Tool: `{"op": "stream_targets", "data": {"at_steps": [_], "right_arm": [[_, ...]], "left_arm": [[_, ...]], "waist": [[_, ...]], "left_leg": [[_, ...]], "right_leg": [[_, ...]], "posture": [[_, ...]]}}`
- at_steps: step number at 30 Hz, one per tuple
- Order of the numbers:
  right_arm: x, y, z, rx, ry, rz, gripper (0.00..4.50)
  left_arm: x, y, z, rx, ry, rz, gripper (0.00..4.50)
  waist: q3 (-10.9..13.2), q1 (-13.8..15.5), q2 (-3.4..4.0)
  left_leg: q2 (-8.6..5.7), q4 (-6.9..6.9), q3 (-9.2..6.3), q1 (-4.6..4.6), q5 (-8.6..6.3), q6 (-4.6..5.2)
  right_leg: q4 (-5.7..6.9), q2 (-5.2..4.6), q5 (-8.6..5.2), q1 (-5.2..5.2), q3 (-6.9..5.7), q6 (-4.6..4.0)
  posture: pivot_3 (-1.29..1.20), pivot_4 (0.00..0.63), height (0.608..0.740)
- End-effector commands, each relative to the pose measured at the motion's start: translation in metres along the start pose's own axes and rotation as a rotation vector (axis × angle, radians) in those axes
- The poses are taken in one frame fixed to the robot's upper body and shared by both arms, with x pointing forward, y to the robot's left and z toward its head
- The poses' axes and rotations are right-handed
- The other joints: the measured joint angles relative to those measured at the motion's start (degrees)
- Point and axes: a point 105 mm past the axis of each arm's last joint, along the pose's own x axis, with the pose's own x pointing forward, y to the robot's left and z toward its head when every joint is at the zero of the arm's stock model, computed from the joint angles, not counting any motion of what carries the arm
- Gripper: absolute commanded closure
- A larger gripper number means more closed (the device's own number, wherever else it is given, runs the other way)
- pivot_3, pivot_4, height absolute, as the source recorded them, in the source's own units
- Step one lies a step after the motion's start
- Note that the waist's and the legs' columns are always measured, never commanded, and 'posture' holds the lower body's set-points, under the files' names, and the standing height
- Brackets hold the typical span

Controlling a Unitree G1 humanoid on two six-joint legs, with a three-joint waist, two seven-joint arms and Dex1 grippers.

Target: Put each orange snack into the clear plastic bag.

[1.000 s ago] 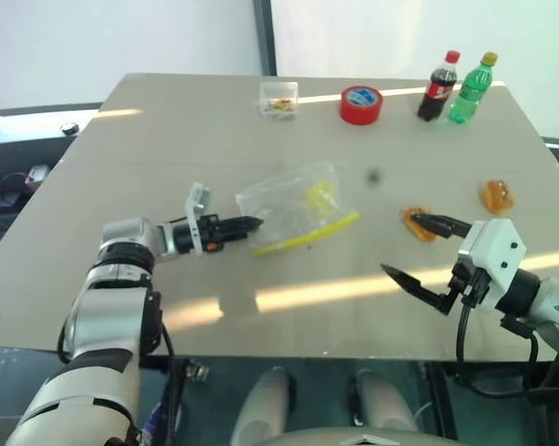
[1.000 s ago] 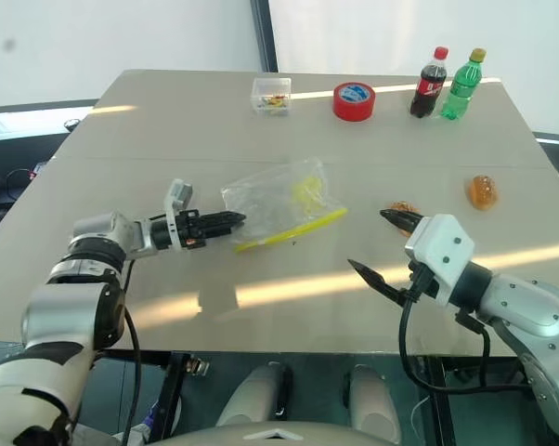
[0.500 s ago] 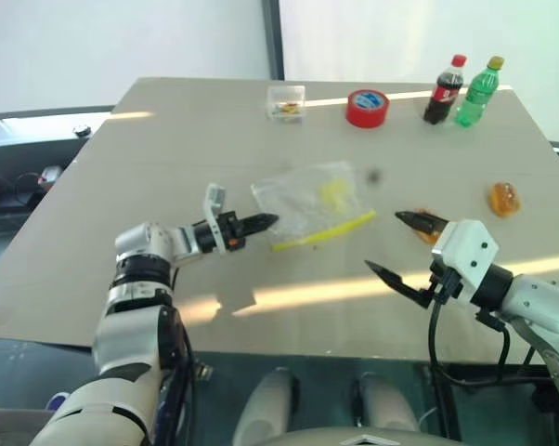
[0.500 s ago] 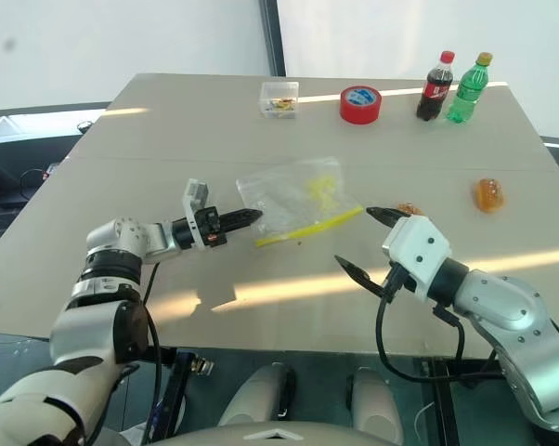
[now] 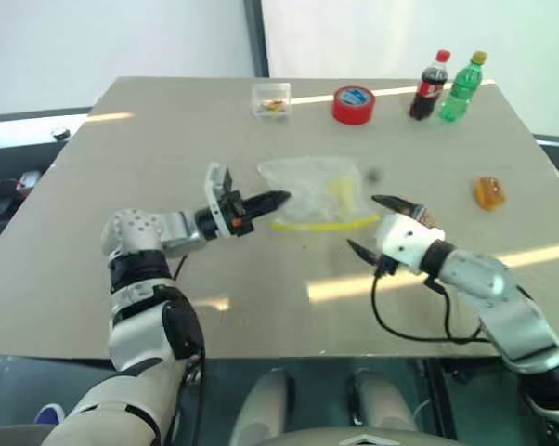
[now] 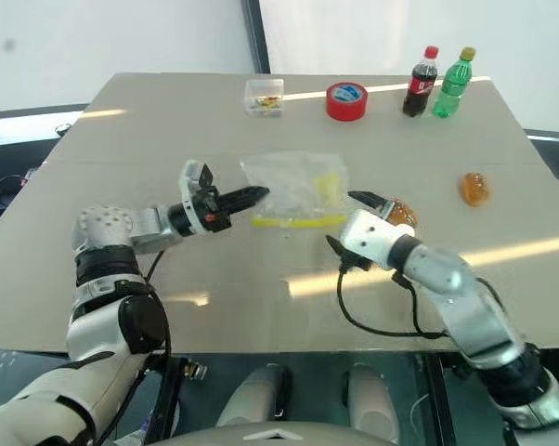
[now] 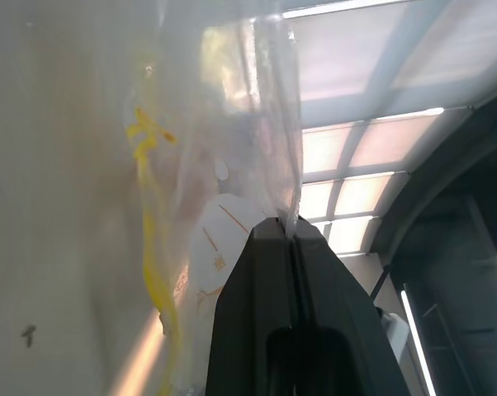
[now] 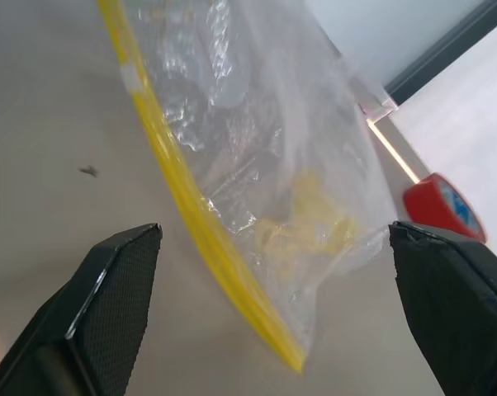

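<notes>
- Left pincer (image 5: pixel 278 197): now clamped shut on a corner of the clear plastic bag (image 5: pixel 312 189), lifting that edge off the surface (image 5: pixel 149 130); a second ago it lay low beside the bag.
- Right pincer (image 5: pixel 372 225): spread wide, empty, now swung in to the bag's yellow strip (image 5: pixel 324 224).
- Orange snacks: one (image 6: pixel 402 213) just behind the right pincer, one (image 5: pixel 489 192) well apart, both unbagged.
- Implication: the bag is being readied for opening.

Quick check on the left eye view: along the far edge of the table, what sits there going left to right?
Small clear box → red tape roll → dark cola bottle → green bottle.
</notes>
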Motion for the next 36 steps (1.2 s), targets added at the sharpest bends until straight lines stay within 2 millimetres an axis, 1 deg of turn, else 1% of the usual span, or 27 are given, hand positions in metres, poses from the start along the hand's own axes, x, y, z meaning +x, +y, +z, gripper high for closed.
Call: {"op": "stream_targets", "data": {"at_steps": [1, 3, 5, 10, 14, 18, 20, 21, 22, 23, 24, 26, 28, 30, 34, 36], "right_arm": [[0.012, -0.003, 0.002, -0.100, -0.022, -0.057, 0.00], [0.019, -0.001, -0.002, -0.126, -0.019, -0.060, 0.00], [0.026, 0.001, -0.002, -0.111, -0.025, -0.080, 0.00], [0.045, -0.011, -0.009, -0.125, 0.009, -0.211, 0.00], [0.054, -0.024, -0.018, -0.130, 0.054, -0.317, 0.00], [0.062, -0.032, -0.026, -0.148, 0.085, -0.383, 0.00], [0.061, -0.040, -0.029, -0.140, 0.094, -0.433, 0.57], [0.060, -0.044, -0.030, -0.140, 0.098, -0.448, 0.71], [0.060, -0.045, -0.030, -0.140, 0.098, -0.454, 1.17], [0.059, -0.047, -0.030, -0.137, 0.094, -0.458, 1.39], [0.058, -0.048, -0.029, -0.136, 0.090, -0.460, 1.88], [0.056, -0.049, -0.028, -0.135, 0.081, -0.458, 2.60], [0.055, -0.051, -0.026, -0.136, 0.074, -0.461, 3.55], [0.053, -0.054, -0.025, -0.144, 0.068, -0.462, 4.41], [0.049, -0.063, -0.022, -0.153, 0.056, -0.466, 4.41], [0.047, -0.070, -0.021, -0.153, 0.050, -0.474, 4.50]], "left_arm": [[0.002, -0.020, 0.005, 0.047, -0.023, -0.064, 4.47], [0.003, -0.025, 0.006, 0.051, -0.034, -0.083, 4.47], [0.003, -0.027, 0.006, 0.051, -0.045, -0.088, 4.47], [0.003, -0.033, 0.007, 0.043, -0.068, -0.105, 4.47], [0.003, -0.036, 0.008, 0.038, -0.080, -0.109, 4.47], [0.003, -0.039, 0.008, 0.031, -0.096, -0.114, 4.47], [0.003, -0.040, 0.010, 0.030, -0.110, -0.118, 4.50], [0.002, -0.041, 0.010, 0.031, -0.114, -0.117, 4.50], [0.002, -0.041, 0.010, 0.030, -0.120, -0.114, 4.50], [0.001, -0.040, 0.011, 0.029, -0.129, -0.112, 4.50], [0.000, -0.040, 0.011, 0.026, -0.136, -0.110, 4.50], [0.000, -0.040, 0.011, 0.022, -0.148, -0.106, 4.50], [0.000, -0.039, 0.011, 0.024, -0.164, -0.095, 4.50], [0.000, -0.036, 0.010, 0.036, -0.180, -0.064, 4.50], [-0.002, -0.035, 0.010, 0.053, -0.214, -0.051, 4.50], [-0.004, -0.031, 0.007, 0.103, -0.213, 0.005, 3.93]], "waist": [[0.0, 0.1, -0.06], [0.0, 0.0, -0.07], [0.1, 0.0, -0.10], [0.1, -0.1, -0.10], [0.1, -0.1, -0.10], [0.1, -0.2, -0.11], [0.1, -0.2, -0.11], [0.1, -0.2, -0.11], [0.1, -0.2, -0.11], [0.1, -0.2, -0.11], [0.1, -0.2, -0.11], [0.1, -0.3, -0.11], [0.1, -0.3, -0.11], [0.1, -0.3, -0.11], [0.1, -0.3, -0.11], [0.1, -0.3, -0.11]], "left_leg": [[0.00, 0.00, 0.00, -0.02, 0.00, 0.00], [0.00, 0.00, 0.02, -0.07, 0.01, -0.01], [-0.01, 0.00, 0.02, -0.07, 0.01, -0.01], [-0.02, -0.05, 0.04, -0.06, 0.02, -0.04], [-0.03, -0.10, 0.05, -0.07, 0.03, -0.06], [-0.04, -0.17, 0.12, -0.09, 0.06, -0.10], [-0.04, -0.18, 0.16, -0.09, 0.06, -0.10], [-0.04, -0.19, 0.16, -0.09, 0.06, -0.11], [-0.04, -0.21, 0.17, -0.09, 0.06, -0.11], [-0.05, -0.21, 0.20, -0.09, 0.06, -0.11], [-0.05, -0.23, 0.22, -0.09, 0.06, -0.11], [-0.04, -0.24, 0.25, -0.09, 0.06, -0.11], [-0.04, -0.25, 0.27, -0.09, 0.06, -0.11], [-0.04, -0.27, 0.31, -0.09, 0.06, -0.11], [-0.04, -0.32, 0.41, -0.08, 0.06, -0.11], [-0.05, -0.33, 0.43, -0.08, 0.06, -0.11]], "right_leg": [[0.00, 0.00, 0.00, -0.02, 0.00, 0.00], [0.01, -0.07, 0.00, -0.09, 0.02, 0.00], [0.02, -0.12, 0.01, -0.10, 0.01, -0.01], [0.06, -0.15, 0.01, -0.15, 0.05, -0.01], [0.06, -0.15, 0.01, -0.22, 0.07, -0.02], [0.07, -0.15, 0.02, -0.30, 0.15, -0.02], [0.07, -0.15, 0.02, -0.31, 0.18, -0.02], [0.07, -0.15, 0.02, -0.32, 0.18, -0.02], [0.07, -0.15, 0.02, -0.33, 0.20, -0.02], [0.07, -0.15, 0.02, -0.34, 0.23, -0.02], [0.07, -0.15, 0.02, -0.35, 0.25, -0.02], [0.07, -0.14, 0.02, -0.36, 0.29, -0.02], [0.07, -0.14, 0.02, -0.37, 0.32, -0.02], [0.08, -0.14, 0.02, -0.40, 0.36, -0.02], [0.08, -0.13, 0.02, -0.44, 0.45, -0.02], [0.06, -0.13, 0.02, -0.45, 0.48, -0.02]], "posture": [[0.00, 0.150, 0.740], [0.00, 0.150, 0.740], [0.00, 0.150, 0.740], [0.00, 0.150, 0.740], [0.00, 0.150, 0.740], [0.00, 0.150, 0.740], [0.00, 0.150, 0.740], [0.00, 0.150, 0.740], [0.00, 0.150, 0.740], [0.00, 0.150, 0.740], [0.00, 0.150, 0.740], [0.00, 0.150, 0.740], [0.00, 0.150, 0.740], [0.00, 0.150, 0.740], [0.00, 0.150, 0.740], [0.00, 0.150, 0.740]]}}
